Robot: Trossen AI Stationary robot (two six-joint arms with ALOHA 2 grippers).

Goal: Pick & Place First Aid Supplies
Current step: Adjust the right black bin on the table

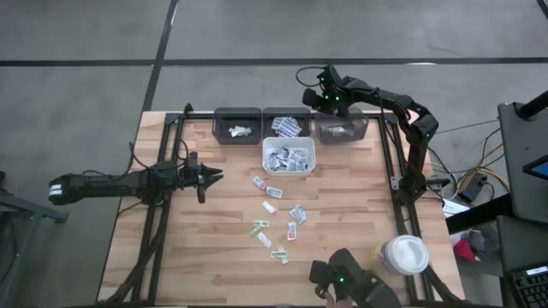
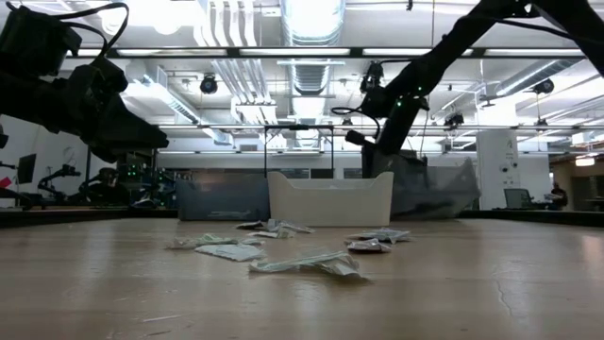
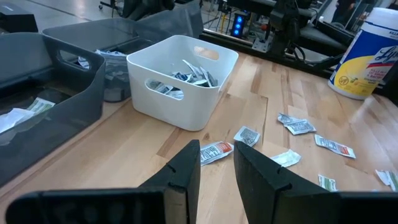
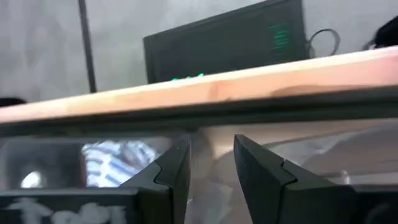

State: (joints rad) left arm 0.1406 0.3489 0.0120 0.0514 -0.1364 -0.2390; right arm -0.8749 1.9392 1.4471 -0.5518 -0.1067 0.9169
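The small flat first aid sachets (image 1: 276, 216) — white with blue-grey print, a few greenish — lie scattered on the pale wooden table (image 1: 205, 257) just in front of a white rectangular plastic bin (image 1: 288, 156), which already holds a heap of them. Behind that bin, along the table's far edge, stand three dark grey bins (image 1: 237, 125) side by side, each with a few sachets inside.

The right gripper (image 1: 330, 103) hangs over the rightmost dark bin (image 1: 343, 128); in its wrist view the two dark fingers (image 4: 172, 171) stand a narrow gap apart with nothing seen between them. The left gripper (image 1: 214, 176) hovers above bare table left of the loose sachets, its fingers (image 3: 186, 171) parted and empty. A white round lidded tub (image 1: 405, 255) with a yellow label sits near the table's front right corner.
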